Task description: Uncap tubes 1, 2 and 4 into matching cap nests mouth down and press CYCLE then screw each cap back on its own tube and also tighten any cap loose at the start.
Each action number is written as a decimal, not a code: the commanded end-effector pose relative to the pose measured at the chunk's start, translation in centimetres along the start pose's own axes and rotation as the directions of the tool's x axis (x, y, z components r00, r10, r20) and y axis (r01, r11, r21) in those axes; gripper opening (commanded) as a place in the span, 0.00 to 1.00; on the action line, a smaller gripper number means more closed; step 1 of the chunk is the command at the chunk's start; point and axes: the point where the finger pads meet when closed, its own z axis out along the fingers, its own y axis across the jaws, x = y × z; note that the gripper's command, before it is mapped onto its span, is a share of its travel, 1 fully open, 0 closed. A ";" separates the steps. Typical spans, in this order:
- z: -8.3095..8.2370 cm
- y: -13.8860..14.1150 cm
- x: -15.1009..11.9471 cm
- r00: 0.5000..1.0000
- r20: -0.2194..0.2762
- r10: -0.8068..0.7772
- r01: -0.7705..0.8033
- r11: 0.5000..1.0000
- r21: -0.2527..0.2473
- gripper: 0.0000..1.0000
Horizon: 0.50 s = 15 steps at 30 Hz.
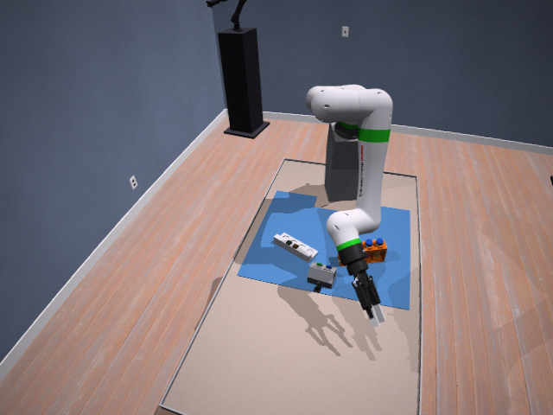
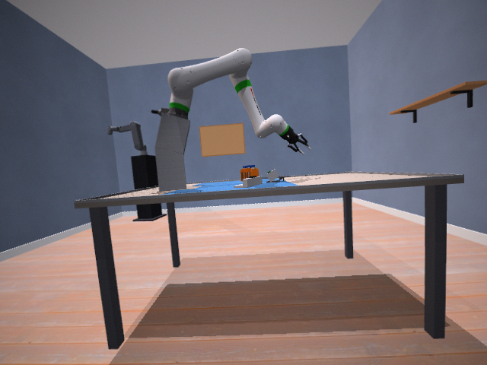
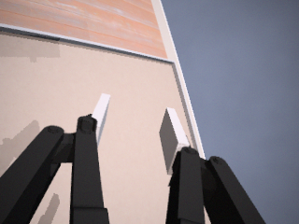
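Observation:
The orange decapping station DS (image 1: 376, 254) (image 2: 249, 172) stands on the blue mat (image 1: 285, 214), partly hidden behind my wrist. Two blue caps (image 1: 378, 241) (image 1: 369, 242) show on its tubes; the other tubes are hidden. The white cap tray CT (image 1: 295, 246) (image 2: 251, 182) lies to its left; its nests are too small to read. The small grey desk (image 1: 321, 274) (image 2: 272, 174) carries the blue CYCLE key (image 1: 328, 266) and the green READY key (image 1: 320, 264). My gripper (image 1: 375, 317) (image 2: 304, 149) (image 3: 135, 114) hangs in the air beyond the desk, tilted down toward the table. Its fingers stand partly apart with nothing between them.
The beige table top (image 1: 268, 357) (image 3: 56, 93) reaches past the mat toward the near edge. The arm's grey pedestal (image 1: 341, 169) stands at the back of the table. A black stand (image 1: 241, 80) is on the floor in the far corner.

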 end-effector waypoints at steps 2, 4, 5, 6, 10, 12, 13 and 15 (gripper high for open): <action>-1.3 -0.3 -1.7 0.987 0.070 0.143 -0.144 0.989 0.009 0.35; -1.3 -0.3 -1.7 0.987 0.070 0.143 -0.144 0.989 0.009 0.35; -1.7 -0.5 -2.1 0.981 0.084 0.173 -0.174 0.985 0.007 0.35; -2.0 -0.6 -2.5 0.974 0.098 0.203 -0.204 0.979 0.004 0.35; -3.2 -1.0 -3.8 0.941 0.146 0.305 -0.307 0.952 -0.009 0.35; -3.8 -1.3 -4.4 0.923 0.167 0.348 -0.350 0.937 -0.017 0.35; -4.1 -1.4 -4.7 0.909 0.179 0.376 -0.378 0.926 -0.023 0.35; -4.8 -1.7 -5.4 0.880 0.204 0.430 -0.432 0.901 -0.038 0.35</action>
